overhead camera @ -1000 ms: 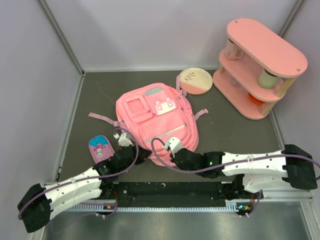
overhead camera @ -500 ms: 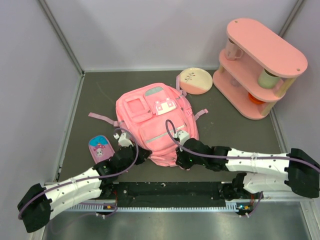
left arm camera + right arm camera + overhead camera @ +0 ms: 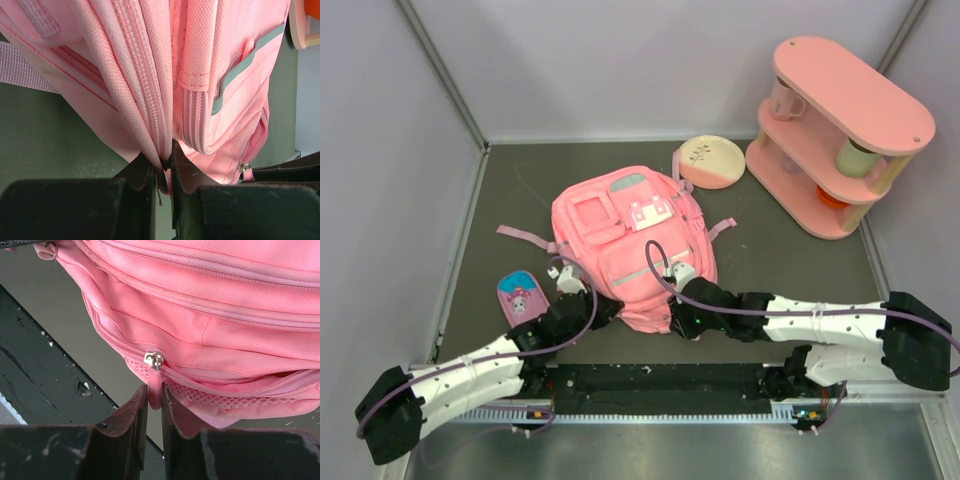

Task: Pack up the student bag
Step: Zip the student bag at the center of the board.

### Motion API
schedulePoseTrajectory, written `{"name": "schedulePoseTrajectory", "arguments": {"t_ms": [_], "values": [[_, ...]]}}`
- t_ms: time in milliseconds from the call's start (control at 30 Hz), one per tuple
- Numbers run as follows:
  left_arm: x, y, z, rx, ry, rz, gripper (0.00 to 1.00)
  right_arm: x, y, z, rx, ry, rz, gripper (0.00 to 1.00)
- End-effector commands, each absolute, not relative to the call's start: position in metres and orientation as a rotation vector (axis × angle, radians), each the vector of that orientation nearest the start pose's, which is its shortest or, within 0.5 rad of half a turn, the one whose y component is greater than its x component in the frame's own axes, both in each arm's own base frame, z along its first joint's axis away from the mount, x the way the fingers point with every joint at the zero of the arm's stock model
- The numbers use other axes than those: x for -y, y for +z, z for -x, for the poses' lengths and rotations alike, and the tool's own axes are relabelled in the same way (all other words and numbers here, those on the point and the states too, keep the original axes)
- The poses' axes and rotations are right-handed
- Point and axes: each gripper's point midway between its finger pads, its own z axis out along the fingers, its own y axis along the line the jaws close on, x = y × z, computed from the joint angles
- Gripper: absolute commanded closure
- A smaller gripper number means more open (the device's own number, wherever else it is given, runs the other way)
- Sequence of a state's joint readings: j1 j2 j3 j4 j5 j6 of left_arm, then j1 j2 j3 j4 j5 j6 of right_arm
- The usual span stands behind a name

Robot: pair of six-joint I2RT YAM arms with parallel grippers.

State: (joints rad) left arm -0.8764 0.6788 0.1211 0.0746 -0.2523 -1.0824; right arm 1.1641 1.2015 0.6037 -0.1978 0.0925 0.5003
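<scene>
The student bag (image 3: 630,225) is a pink backpack lying flat in the middle of the table, front pockets up. My left gripper (image 3: 610,308) is at its near left edge. In the left wrist view it (image 3: 167,160) is shut on a fold of the bag (image 3: 150,75) beside a zipper seam. My right gripper (image 3: 672,318) is at the near edge of the bag. In the right wrist view its jaws (image 3: 155,390) stand narrowly open around the pink zipper pull (image 3: 155,380), which hangs from a metal slider (image 3: 153,360). The zipper to the right of the slider gapes slightly.
A small pink pouch (image 3: 521,297) lies left of the left arm. A round cream-and-pink dish (image 3: 710,162) sits behind the bag. A pink two-tier shelf (image 3: 840,135) holding cups stands at the back right. Grey walls enclose the table on three sides.
My right gripper has moved down a little at the bag's near edge, and its jaws now stand slightly open around the zipper pull. The left arm and the bag have stayed put.
</scene>
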Motion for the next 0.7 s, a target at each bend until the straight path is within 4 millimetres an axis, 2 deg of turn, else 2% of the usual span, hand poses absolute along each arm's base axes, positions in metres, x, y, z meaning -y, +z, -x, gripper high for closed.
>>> {"name": "schedulePoseTrajectory", "arguments": {"t_ms": [0,233,267,367,533,667], "values": [[0.19,0.069,-0.194,-2.07,-0.863,0.416,1.0,-0.301,0.085,-0.133,-2.285,0.698,0.713,0.82],[0.192,0.068,-0.193,-2.075,-0.871,0.411,1.0,-0.305,0.087,-0.137,-2.271,0.717,0.705,0.82],[0.192,0.067,-0.193,-2.077,-0.872,0.412,1.0,-0.305,0.087,-0.138,-2.272,0.721,0.705,0.89],[0.193,0.066,-0.193,-2.083,-0.87,0.409,1.0,-0.306,0.088,-0.137,-2.264,0.735,0.714,1.0],[0.19,0.066,-0.194,-2.077,-0.855,0.409,1.0,-0.301,0.094,-0.132,-2.242,0.759,0.743,1.0],[0.182,0.067,-0.195,-2.087,-0.786,0.381,1.0,-0.286,0.084,-0.128,-2.296,0.688,0.79,1.0]]}}
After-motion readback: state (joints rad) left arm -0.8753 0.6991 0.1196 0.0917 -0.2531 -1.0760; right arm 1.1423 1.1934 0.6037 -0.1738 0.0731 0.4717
